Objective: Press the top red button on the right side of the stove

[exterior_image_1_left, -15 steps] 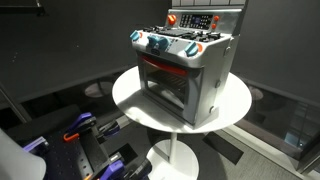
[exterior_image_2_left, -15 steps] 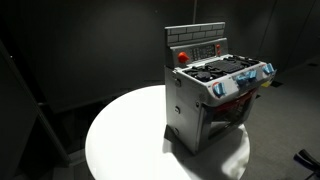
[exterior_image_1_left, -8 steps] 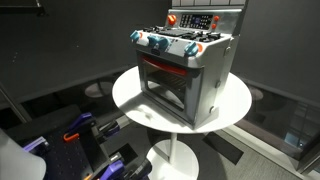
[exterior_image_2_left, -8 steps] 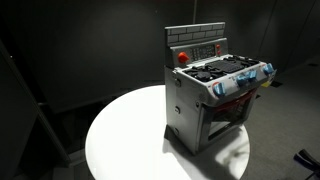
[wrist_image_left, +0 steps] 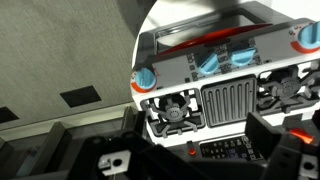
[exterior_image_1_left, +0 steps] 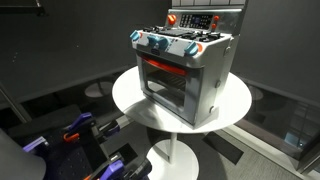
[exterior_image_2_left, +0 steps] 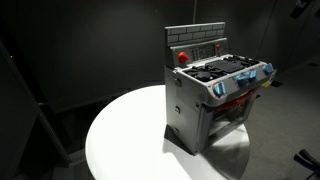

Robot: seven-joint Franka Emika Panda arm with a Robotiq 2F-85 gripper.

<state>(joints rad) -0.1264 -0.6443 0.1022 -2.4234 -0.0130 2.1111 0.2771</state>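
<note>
**Colleague:** Where is your tool right now?

**Operator:** My gripper point(wrist_image_left: 197, 130) hangs above the stove point(wrist_image_left: 215, 70), and its camera looks down on the cooktop. In the wrist view the two fingers point(wrist_image_left: 272, 135) stand wide apart at the bottom of the picture. A burner point(wrist_image_left: 172, 108) and the centre grille point(wrist_image_left: 232, 100) show in the gap, so I read it as released and holding nothing.

**Colleague:** Why so high?

**Operator:** My guess is that from up here I can line up over the back panel point(exterior_image_1_left: 205, 20) before I descend. For the press I would rather bring the jaws together, so that one blunt tip meets the button instead of straddling it.

**Colleague:** And the button?

**Operator:** The red button point(exterior_image_1_left: 171, 19) sits at one end of that raised panel, above the burners. Both exterior views show it, and from the side the red button point(exterior_image_2_left: 182, 57) is bright against the grey. In the wrist view I cannot pick it out for certain, though a small red button shows between the fingers, beside the keypad.

**Colleague:** What carries the stove?

**Operator:** A round white table point(exterior_image_1_left: 128, 98). The blue knobs point(wrist_image_left: 210, 62) line the stove's front edge, opposite the panel. I judge it to be a light toy, so a hard push could slide it. I would press gently, along the button's own axis.
</note>
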